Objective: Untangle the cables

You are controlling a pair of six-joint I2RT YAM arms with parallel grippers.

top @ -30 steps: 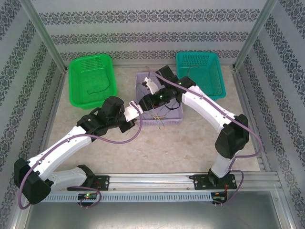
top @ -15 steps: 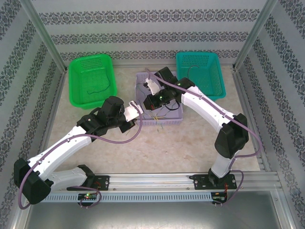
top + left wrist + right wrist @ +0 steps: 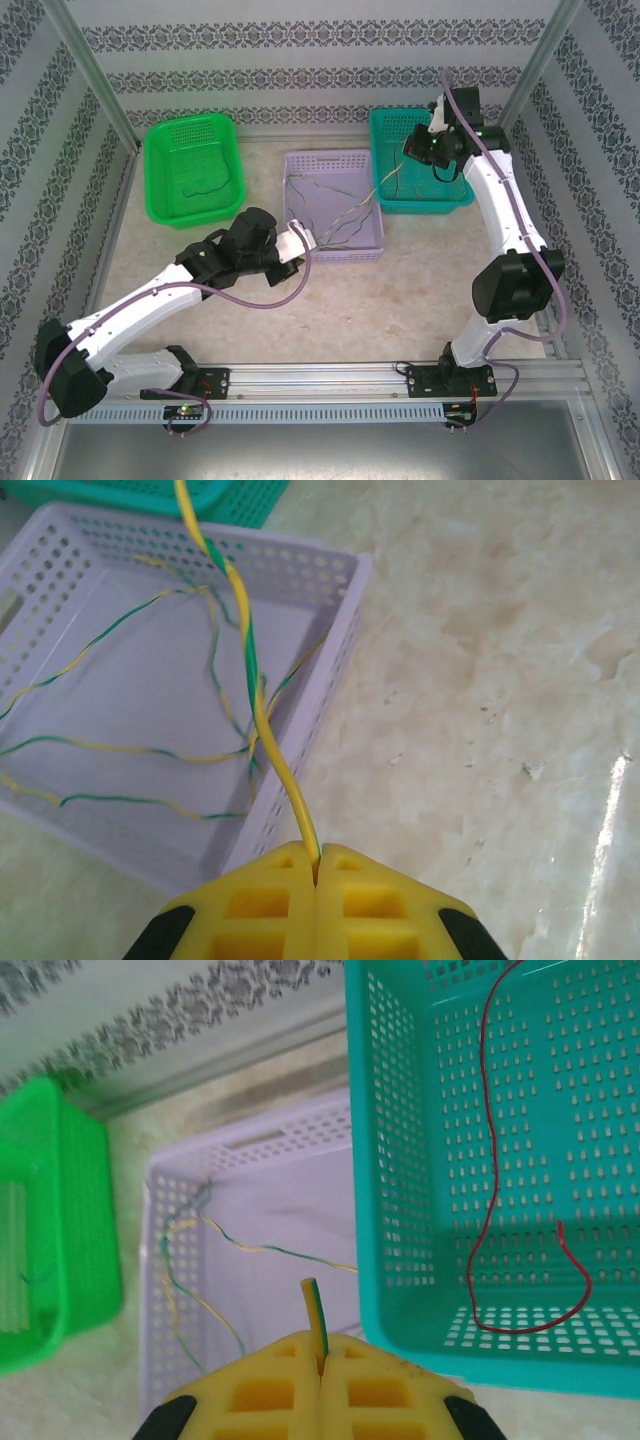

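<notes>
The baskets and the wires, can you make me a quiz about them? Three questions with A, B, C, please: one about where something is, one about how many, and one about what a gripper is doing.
1. Where does the red wire lie?
A) in the teal basket
B) in the green basket
C) in the lilac basket

2. How many baskets are there?
A) two
B) three
C) four

3. What is the left gripper doing?
A) standing wide open
B) pinching a yellow-green cable
C) holding a basket

Answers:
1 A: the right wrist view shows it curling on the teal basket's floor.
2 B: green, lilac and teal stand side by side in the top view.
3 B: its fingers are shut, with the cable coming out between them.
</notes>
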